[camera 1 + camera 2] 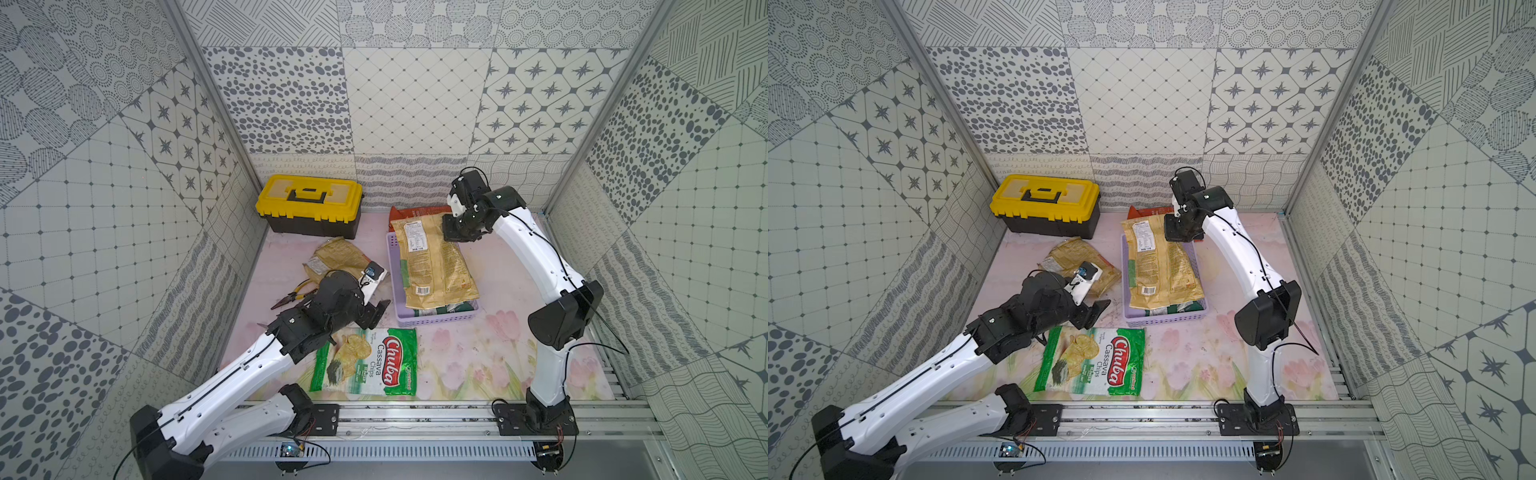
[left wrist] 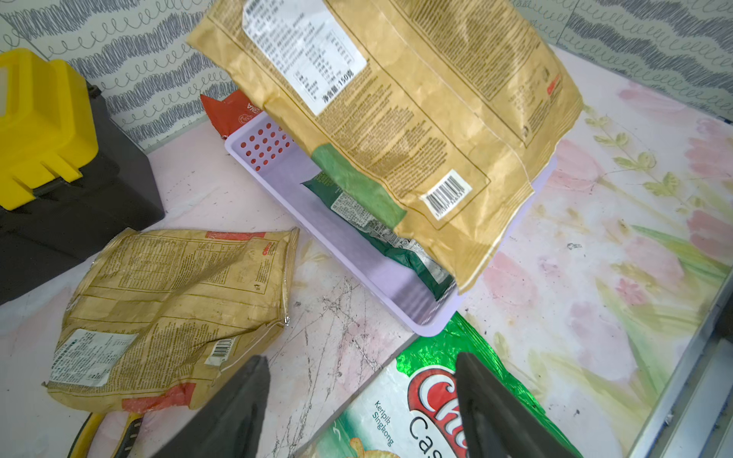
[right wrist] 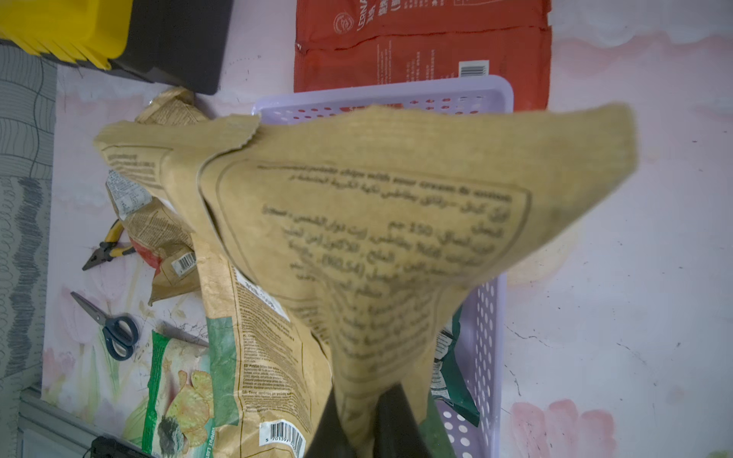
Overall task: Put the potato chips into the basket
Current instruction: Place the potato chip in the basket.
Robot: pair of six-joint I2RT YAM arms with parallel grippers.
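Basket (image 1: 432, 322) holds dark green bag (image 2: 396, 253); right pincer (image 3: 359, 408) clamps tan bag (image 1: 436, 266), left pincer (image 2: 360, 359) gapes

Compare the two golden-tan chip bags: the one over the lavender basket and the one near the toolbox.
The held golden-tan crinkly bag hangs tilted over the lavender perforated plastic basket, a corner pinched in the shut jaws of the right gripper; the loose golden-tan crinkly bag lies on the table near the yellow-lidded black toolbox. The held bag looks smoother; the loose bag is crumpled. Both show printed backs with barcodes.
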